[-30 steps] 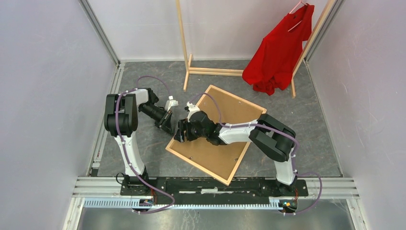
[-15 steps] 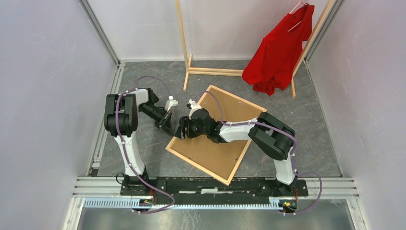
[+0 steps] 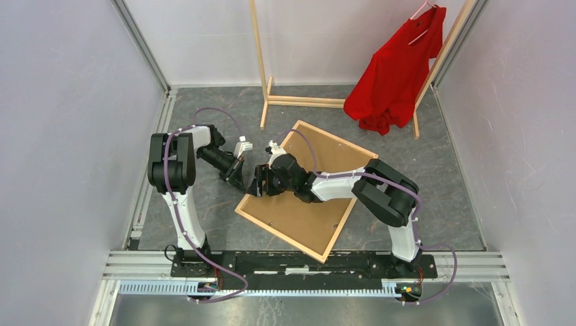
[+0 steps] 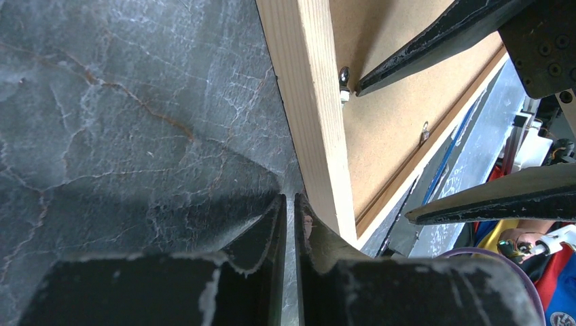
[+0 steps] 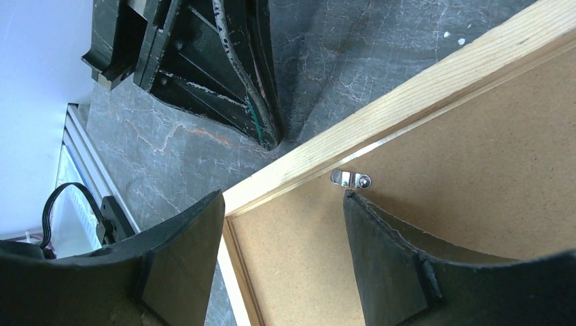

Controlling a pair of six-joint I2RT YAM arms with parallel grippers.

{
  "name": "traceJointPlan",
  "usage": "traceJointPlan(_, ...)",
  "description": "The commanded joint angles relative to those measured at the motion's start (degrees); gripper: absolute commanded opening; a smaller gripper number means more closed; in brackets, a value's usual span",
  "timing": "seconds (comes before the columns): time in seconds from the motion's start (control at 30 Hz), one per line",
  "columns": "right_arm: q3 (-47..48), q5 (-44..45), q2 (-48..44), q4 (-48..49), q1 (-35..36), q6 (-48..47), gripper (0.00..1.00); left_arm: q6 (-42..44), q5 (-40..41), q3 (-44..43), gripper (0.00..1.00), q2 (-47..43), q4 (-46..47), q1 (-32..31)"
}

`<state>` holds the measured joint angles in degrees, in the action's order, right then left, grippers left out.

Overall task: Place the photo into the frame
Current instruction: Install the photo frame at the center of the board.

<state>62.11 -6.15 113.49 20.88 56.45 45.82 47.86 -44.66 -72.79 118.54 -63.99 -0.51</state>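
The frame (image 3: 278, 236) of light wood lies face down on the grey floor, a brown backing board (image 3: 309, 214) filling it. The photo is out of view. My right gripper (image 5: 282, 204) hangs open over the frame's left corner, one fingertip (image 5: 353, 204) right at a small metal clip (image 5: 350, 179) on the wooden rim (image 5: 407, 102). My left gripper (image 4: 289, 200) is all but shut with nothing in the thin slit, its tips low on the floor against the outer side of the frame's rim (image 4: 309, 102). From above, the left gripper (image 3: 239, 178) and right gripper (image 3: 259, 183) almost meet.
A tall wooden clothes rack (image 3: 261, 61) with a red shirt (image 3: 397, 71) stands at the back. Grey walls and metal rails (image 3: 146, 190) close the cell on both sides. The arms' base rail (image 3: 306, 261) runs along the near edge.
My right gripper has slid a little right and back. The left arm has stayed put, its jaws closing slightly.
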Motion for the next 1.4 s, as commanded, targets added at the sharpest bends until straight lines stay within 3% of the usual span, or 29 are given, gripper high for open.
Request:
traceJointPlan(0.0, 1.2, 0.4, 1.5, 0.6, -0.3, 0.3, 0.71, -0.9, 2.1, 0.3, 0.16, -1.3, 2.3, -0.5)
traceJointPlan(1.37, 3.6, 1.3, 4.0, 0.2, -2.6, -0.6, 0.72, -0.1, 1.4, 0.9, 0.15, -0.8, 2.1, -1.6)
